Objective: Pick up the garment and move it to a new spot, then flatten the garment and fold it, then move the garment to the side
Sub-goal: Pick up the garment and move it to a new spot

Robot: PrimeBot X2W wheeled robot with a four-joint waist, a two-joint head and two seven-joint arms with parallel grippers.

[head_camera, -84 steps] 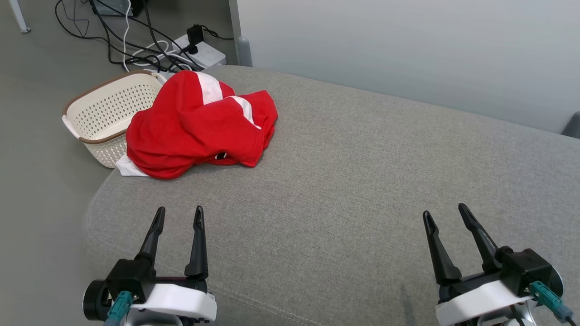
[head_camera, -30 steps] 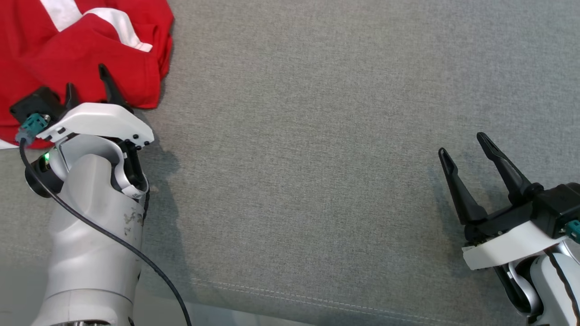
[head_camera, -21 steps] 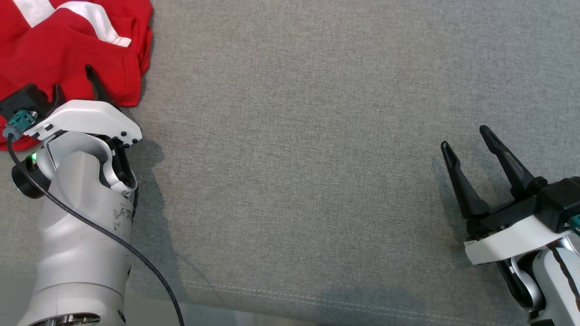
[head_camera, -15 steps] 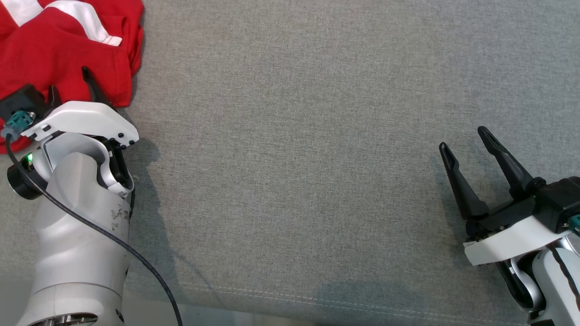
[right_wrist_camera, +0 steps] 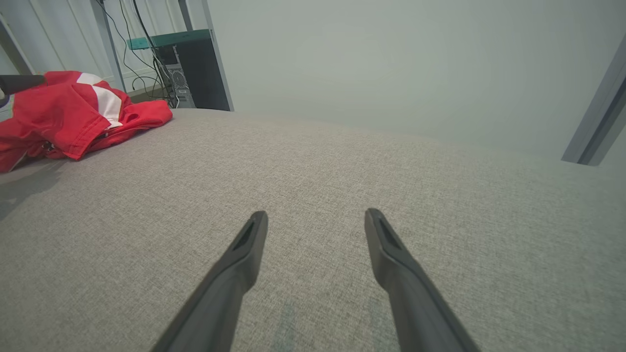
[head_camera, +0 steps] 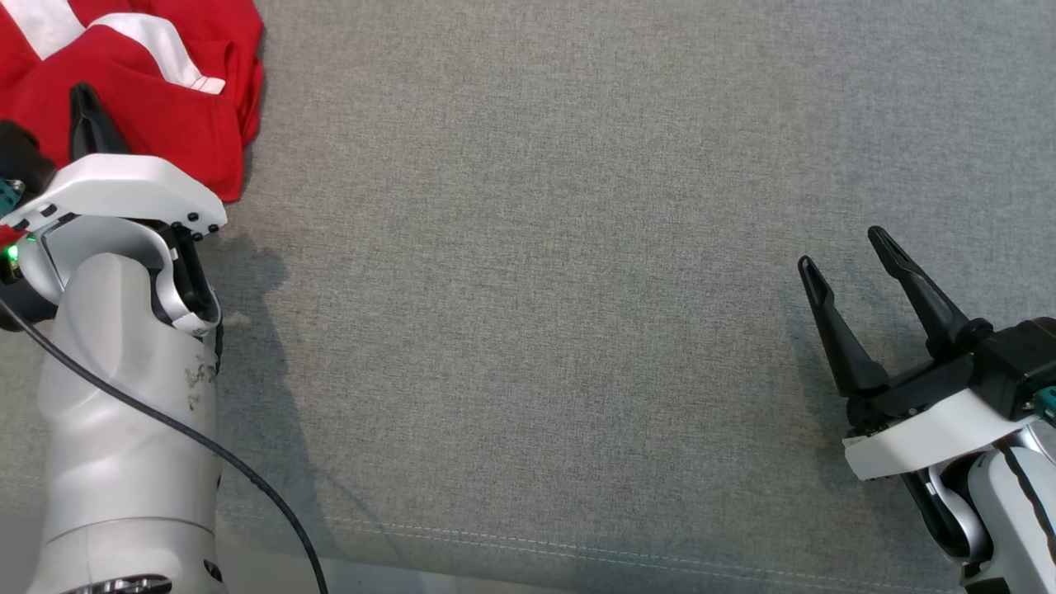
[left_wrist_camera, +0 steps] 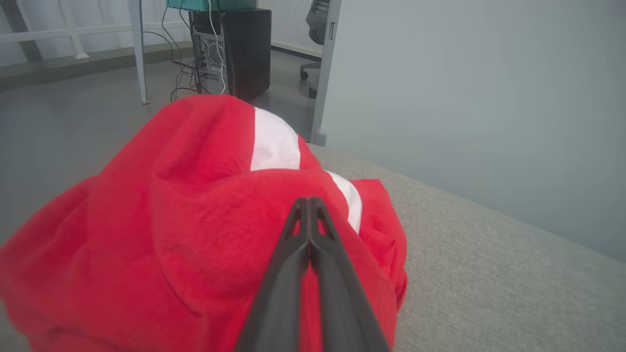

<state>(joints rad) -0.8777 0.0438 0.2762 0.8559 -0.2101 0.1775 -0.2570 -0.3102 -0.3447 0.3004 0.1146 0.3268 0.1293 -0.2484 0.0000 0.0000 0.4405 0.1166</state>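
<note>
The garment (head_camera: 148,99), red with white stripes, lies crumpled at the far left of the grey cushion (head_camera: 536,272). It also shows as a mound in the left wrist view (left_wrist_camera: 195,220) and far left in the right wrist view (right_wrist_camera: 73,115). My left gripper (head_camera: 87,111) reaches over the garment's near side, its two fingers pressed together (left_wrist_camera: 309,201) against the red cloth. I see no cloth caught between the tips. My right gripper (head_camera: 846,247) hovers open over bare cushion at the right, fingers (right_wrist_camera: 244,244) spread wide with nothing between them.
Beyond the cushion's far left end are a black computer tower (left_wrist_camera: 247,46), cables and table legs (left_wrist_camera: 139,54) on the floor. A pale wall (right_wrist_camera: 391,63) runs along the far side. The cushion's front seam (head_camera: 577,544) runs near the bottom edge.
My left gripper has shut from wide open and pushed farther over the garment. The head camera dropped closer to the cushion earlier. The right gripper has moved and come down lower.
</note>
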